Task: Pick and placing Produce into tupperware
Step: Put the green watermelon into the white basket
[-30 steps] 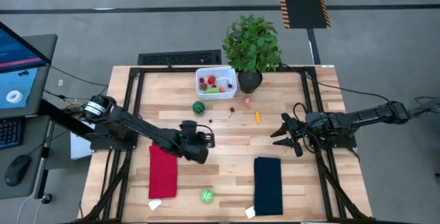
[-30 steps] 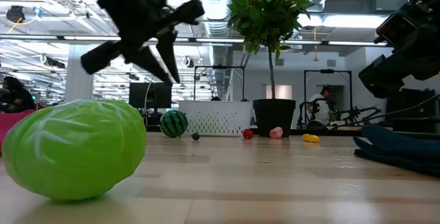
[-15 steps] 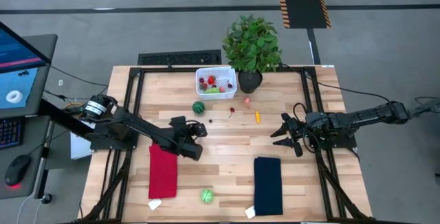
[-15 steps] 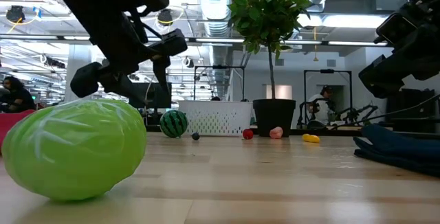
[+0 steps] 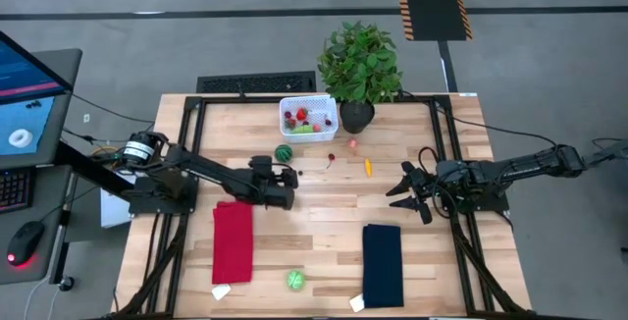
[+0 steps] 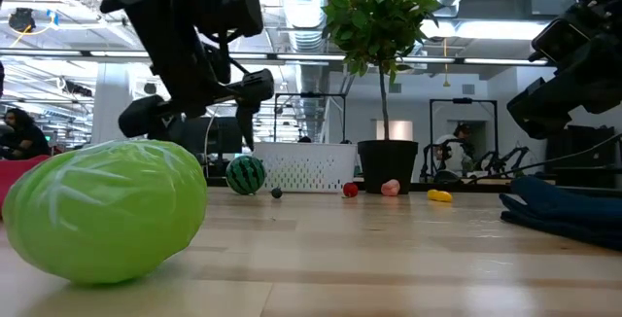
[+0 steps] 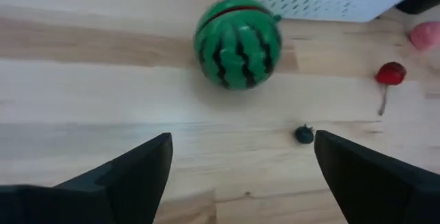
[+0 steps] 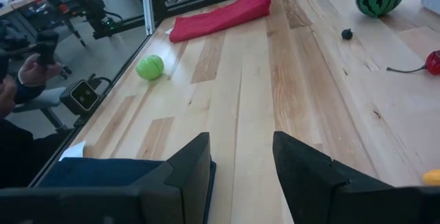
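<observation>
The white mesh tupperware basket (image 5: 308,116) stands at the table's far edge with several red and green produce pieces inside. Loose produce rests on the wood: a striped watermelon ball (image 7: 238,42), a small dark berry (image 7: 304,135), a red cherry (image 5: 331,158), a pink piece (image 5: 352,144), an orange piece (image 5: 368,167) and a green cabbage (image 5: 294,280) near the front. My left gripper (image 7: 237,176) hangs open just on the near side of the watermelon, pointing at it and apart from it. My right gripper (image 5: 404,191) waits open at the table's right.
A potted plant (image 5: 360,65) stands right of the basket. A red cloth (image 5: 233,241) lies front left and a dark blue cloth (image 5: 383,264) front right. Bare wood lies between the two arms. A person sits beyond the table in the right wrist view.
My left gripper has moved from above the bare wood right of the red cloth toward the table's far edge, closing on the watermelon ball, and has opened its fingers. The produce has stayed in place.
</observation>
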You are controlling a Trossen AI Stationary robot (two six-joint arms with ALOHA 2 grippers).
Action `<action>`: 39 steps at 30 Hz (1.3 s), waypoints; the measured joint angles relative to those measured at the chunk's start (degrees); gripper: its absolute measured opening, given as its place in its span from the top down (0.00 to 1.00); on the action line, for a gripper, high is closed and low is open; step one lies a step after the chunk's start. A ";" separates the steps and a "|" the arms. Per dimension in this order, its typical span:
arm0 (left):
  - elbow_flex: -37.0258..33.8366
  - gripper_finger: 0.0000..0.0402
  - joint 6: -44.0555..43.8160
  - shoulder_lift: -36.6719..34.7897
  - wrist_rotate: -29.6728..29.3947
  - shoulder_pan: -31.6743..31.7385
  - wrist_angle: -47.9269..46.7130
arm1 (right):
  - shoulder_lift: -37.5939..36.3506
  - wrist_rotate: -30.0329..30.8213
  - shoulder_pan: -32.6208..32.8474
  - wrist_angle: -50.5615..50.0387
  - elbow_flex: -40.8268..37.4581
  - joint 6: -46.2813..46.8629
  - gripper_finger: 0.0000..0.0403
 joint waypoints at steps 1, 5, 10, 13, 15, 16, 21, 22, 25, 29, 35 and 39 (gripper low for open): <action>0.02 0.13 1.31 0.00 -0.02 0.28 0.56 | 0.00 0.00 0.00 0.01 0.00 0.02 0.55; 0.02 0.12 5.92 0.00 -0.35 1.66 3.02 | 0.00 0.00 0.00 0.00 0.00 0.00 0.55; 0.02 0.12 8.71 0.00 0.13 3.54 3.43 | 0.00 0.02 -0.02 0.01 0.00 0.02 0.55; 0.02 0.12 10.91 0.00 0.16 4.62 4.34 | 0.00 0.00 -0.02 0.01 0.00 0.02 0.55; 0.02 0.12 12.81 0.00 0.82 5.41 5.22 | 0.00 0.00 0.00 0.01 0.00 0.02 0.55; 0.02 0.12 13.77 0.00 1.26 5.79 5.41 | 0.00 0.00 -0.01 0.01 0.00 0.02 0.55; 0.02 0.12 16.25 0.00 4.30 7.92 5.85 | 0.00 0.00 -0.02 0.01 0.00 0.02 0.55; 0.02 0.12 16.29 0.00 4.99 8.34 5.87 | 0.00 0.00 0.00 -0.01 0.00 0.02 0.55; 0.02 0.12 16.90 0.02 6.10 9.09 6.45 | 0.00 0.00 -0.01 0.01 0.00 0.01 0.55; 0.02 0.12 18.44 0.02 6.17 9.65 7.56 | 0.00 0.00 0.00 0.01 0.00 0.02 0.55; 0.04 0.12 19.07 0.02 6.16 11.01 7.73 | 0.00 0.02 0.00 0.01 0.00 0.02 0.55; 0.07 0.12 19.62 0.54 6.60 11.99 8.96 | 0.00 0.00 -0.01 0.00 0.01 0.02 0.55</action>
